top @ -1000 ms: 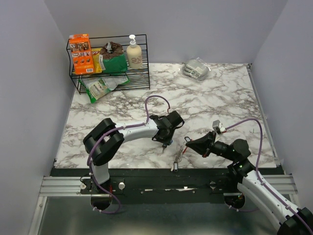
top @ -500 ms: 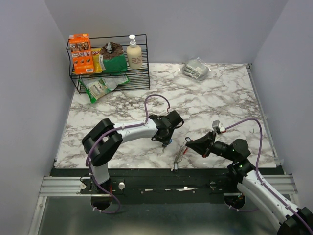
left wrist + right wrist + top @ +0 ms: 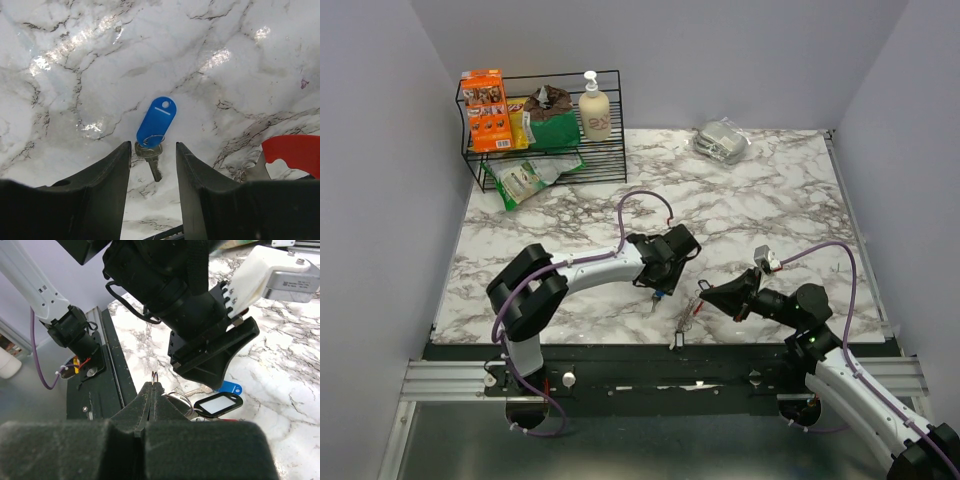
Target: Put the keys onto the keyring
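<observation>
The small silver metal key with the bright blue plastic head point(image 3: 156, 122) lies flat on the white marbled desk point(image 3: 75, 75), near its near edge. The left end effector point(image 3: 153, 150) is released, fingers either side of the key. The right end effector point(image 3: 152, 386) is clenched on a ring of the silver chain keyring point(image 3: 686, 318) just beside it.

Bright, even light; glare on glossy marble point(image 3: 65, 47).
</observation>
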`<state>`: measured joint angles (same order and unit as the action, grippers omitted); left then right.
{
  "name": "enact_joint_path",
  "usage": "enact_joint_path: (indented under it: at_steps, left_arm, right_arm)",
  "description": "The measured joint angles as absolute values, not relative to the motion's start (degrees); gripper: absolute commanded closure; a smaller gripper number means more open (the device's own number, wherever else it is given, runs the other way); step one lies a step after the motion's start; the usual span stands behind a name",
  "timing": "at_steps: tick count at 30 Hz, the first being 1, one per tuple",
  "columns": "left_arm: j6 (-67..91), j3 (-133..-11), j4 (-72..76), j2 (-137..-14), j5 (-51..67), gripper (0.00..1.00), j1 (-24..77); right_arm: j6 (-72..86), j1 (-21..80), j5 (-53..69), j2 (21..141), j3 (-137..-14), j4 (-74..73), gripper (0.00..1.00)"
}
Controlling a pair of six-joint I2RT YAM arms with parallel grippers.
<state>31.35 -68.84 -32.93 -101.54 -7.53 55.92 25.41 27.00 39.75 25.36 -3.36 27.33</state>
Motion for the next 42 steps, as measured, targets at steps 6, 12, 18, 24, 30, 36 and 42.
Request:
enact_joint_path:
  at_steps: [6, 12, 18, 24, 30, 36, 42]
  left_arm:
    - [31.4, -69.5, -33.1, -103.3, -7.7, 0.52, 56.4]
    - [31.2, -70.3, -33.0, -104.9, -8.1, 0.66, 56.5]
    - [30.6, -70.4, -32.7, -106.1, -8.1, 0.77, 57.0]
    - [30.1, -70.4, -32.6, -106.1, -8.1, 0.94, 57.1]
    - [29.8, -70.3, -32.6, -106.1, -8.3, 1.0, 57.1]
    - [29.8, -69.8, -32.5, -106.0, -9.4, 1.0, 57.1]
    - [30.3, -67.5, -32.0, -104.3, -10.7, 1.0, 56.7]
  right_arm:
    - [25.4, 27.0, 39.7, 24.7, -3.4, 27.3, 1.0]
    - [25.4, 27.0, 39.7, 24.6, -3.4, 27.2, 0.99]
    - [25.4, 27.0, 39.7, 24.6, -3.4, 27.1, 1.0]
    - [25.4, 27.0, 39.7, 24.6, -3.4, 26.9, 1.0]
    - [25.4, 27.0, 39.7, 24.6, -3.4, 26.9, 1.0]
    - [25.4, 27.0, 39.8, 24.6, -3.4, 26.9, 1.0]
    - [25.4, 27.0, 39.8, 24.6, -3.4, 26.9, 1.0]
